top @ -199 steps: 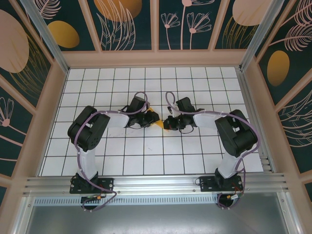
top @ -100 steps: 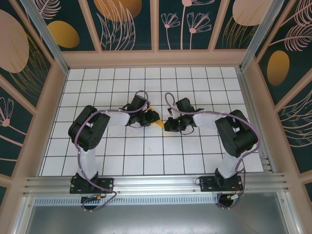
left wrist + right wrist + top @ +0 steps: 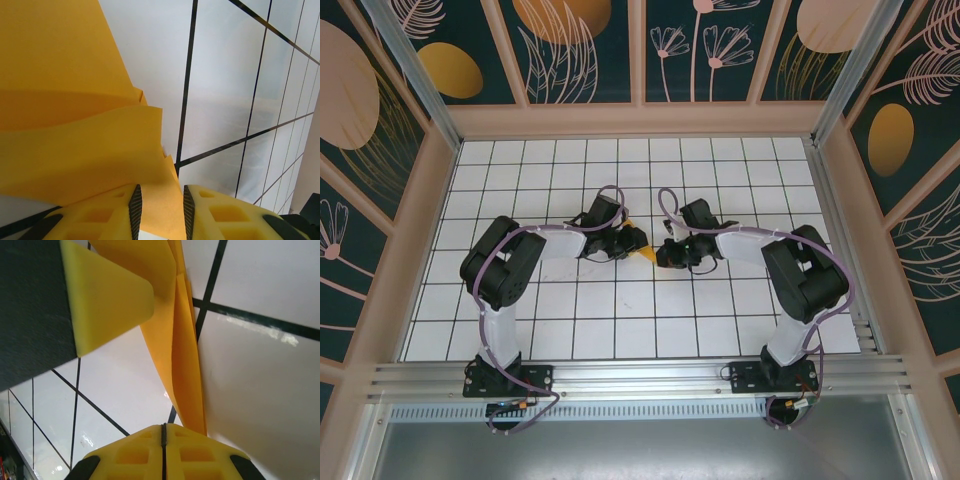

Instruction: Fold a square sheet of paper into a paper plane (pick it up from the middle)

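Note:
The sheet of paper [image 3: 643, 254] is folded into a narrow, creased orange-yellow strip on the floor between my two grippers, mostly covered by them from above. My left gripper [image 3: 636, 240] is open. In the left wrist view its jaws [image 3: 160, 210] stand apart with a flap of the layered paper [image 3: 75, 125] lying between them, neither pad pressing on it. My right gripper [image 3: 663, 254] is shut, pads together [image 3: 163, 432] with nothing between them. The pointed fold of paper [image 3: 180, 350] runs down to its right fingertip. A left-gripper finger [image 3: 107, 295] rests on the paper's upper part.
The floor [image 3: 620, 310] is a white tiled grid with black lines. Pink-framed painted walls [image 3: 640, 118] close it in on three sides, and a metal rail [image 3: 640, 375] carrying both arm bases runs along the near edge.
Both grippers have barely moved over the paper, and about as much of it shows from above. The jaws look unchanged.

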`<state>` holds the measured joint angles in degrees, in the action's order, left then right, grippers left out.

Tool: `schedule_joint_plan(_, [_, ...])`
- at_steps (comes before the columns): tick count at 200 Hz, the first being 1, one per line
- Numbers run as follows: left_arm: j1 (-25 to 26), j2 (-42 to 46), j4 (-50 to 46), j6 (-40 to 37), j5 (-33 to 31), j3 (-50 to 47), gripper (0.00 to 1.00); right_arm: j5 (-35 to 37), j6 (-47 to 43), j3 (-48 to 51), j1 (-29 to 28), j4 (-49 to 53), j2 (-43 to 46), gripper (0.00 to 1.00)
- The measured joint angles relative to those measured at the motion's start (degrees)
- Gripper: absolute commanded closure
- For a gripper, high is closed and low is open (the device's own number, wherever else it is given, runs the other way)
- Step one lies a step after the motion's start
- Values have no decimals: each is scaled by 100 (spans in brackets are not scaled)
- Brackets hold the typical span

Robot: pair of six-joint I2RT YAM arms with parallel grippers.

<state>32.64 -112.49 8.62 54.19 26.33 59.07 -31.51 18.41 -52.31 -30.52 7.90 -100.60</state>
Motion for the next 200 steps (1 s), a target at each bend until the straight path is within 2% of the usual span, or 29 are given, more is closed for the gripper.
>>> schedule_joint_plan(124, [0, 0, 4, -20, 11, 0, 67, 57, 13, -26, 22, -116, -334, 92])
schedule_joint_plan(200, [4, 0, -37, -57, 2, 26, 66, 55, 20, 468, 52, -164, 33, 93])
